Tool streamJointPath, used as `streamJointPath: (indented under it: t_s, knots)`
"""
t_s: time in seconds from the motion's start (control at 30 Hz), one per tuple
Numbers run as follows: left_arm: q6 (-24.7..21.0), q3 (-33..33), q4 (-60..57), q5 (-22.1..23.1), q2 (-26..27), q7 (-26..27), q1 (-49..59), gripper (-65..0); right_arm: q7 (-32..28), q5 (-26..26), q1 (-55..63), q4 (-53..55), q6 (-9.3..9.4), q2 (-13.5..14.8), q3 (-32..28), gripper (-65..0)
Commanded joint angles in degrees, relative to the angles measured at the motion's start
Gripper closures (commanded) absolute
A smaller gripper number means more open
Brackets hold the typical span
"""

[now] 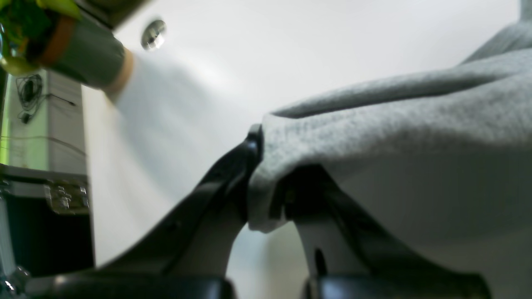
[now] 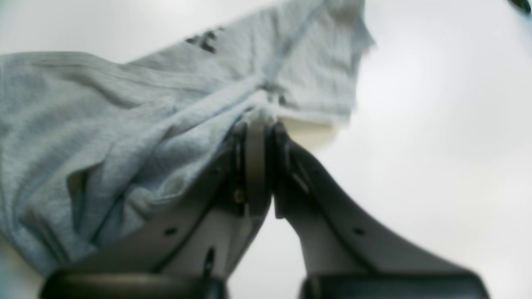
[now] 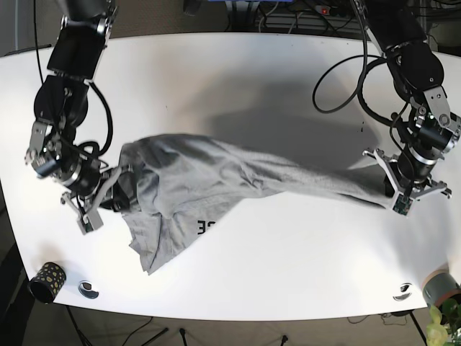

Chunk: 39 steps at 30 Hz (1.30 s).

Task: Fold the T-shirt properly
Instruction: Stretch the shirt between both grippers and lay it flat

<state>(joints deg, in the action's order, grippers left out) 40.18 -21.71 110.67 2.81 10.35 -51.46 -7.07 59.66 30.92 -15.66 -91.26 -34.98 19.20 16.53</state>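
T-shirt (image 3: 216,180) hangs stretched between both arms: left gripper (image 1: 259,182) and right gripper (image 2: 259,124) each clamped tight on fabric.

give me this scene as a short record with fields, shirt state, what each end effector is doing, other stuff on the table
shirt: grey T-shirt, bunched and stretched between the two arms, not folded yet
left end effector: shut on a shirt edge
right end effector: shut on a gathered bunch of the shirt
table: white
other items: patterned cup at one near corner, grey pot at the other
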Motion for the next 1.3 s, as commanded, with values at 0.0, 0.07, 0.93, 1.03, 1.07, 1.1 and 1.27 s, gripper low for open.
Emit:
streamJointPath:
  t_s: [0.0, 0.07, 0.93, 1.03, 1.07, 1.1, 1.27]
  knots:
    - [-1.5, 0.7, 0.4, 0.3, 0.7, 1.0, -3.9, 0.0, -1.7, 0.9, -5.6, 3.1, -0.05, 2.2, -1.2, 0.0]
    - [-4.4, 2.1, -0.7, 0.3, 0.9, 1.0, -7.0, 0.0, -1.7, 0.9, -11.1, 7.1, -0.05, 2.7, -3.0, 0.0]
    - [-6.9, 2.1, -17.7, -7.8, 7.3, 1.5, -32.4, 0.0, 3.9, 0.9, -49.3, 28.8, -0.05, 4.3, -15.9, 0.0]
    - [-6.8, 0.6, -17.7, -7.6, 7.3, 1.5, -28.0, 0.0, 4.8, 0.9, -42.3, 24.2, -0.05, 4.3, -13.1, 0.0]
    - [-6.8, -0.2, -17.7, -7.6, 7.1, 1.5, -26.1, 0.0, 4.9, 0.9, -39.6, 22.6, -0.05, 4.3, -11.7, 0.0]
    - [-6.8, -1.1, -17.7, -7.6, 7.0, 1.5, -24.0, 0.0, 5.3, 0.9, -36.4, 21.1, -0.05, 4.2, -10.5, 0.0]
    - [-6.8, -3.2, -17.5, -7.5, 6.9, 1.5, -16.7, 0.0, 6.0, 0.9, -24.2, 15.7, -0.14, 4.2, -7.5, 0.0]
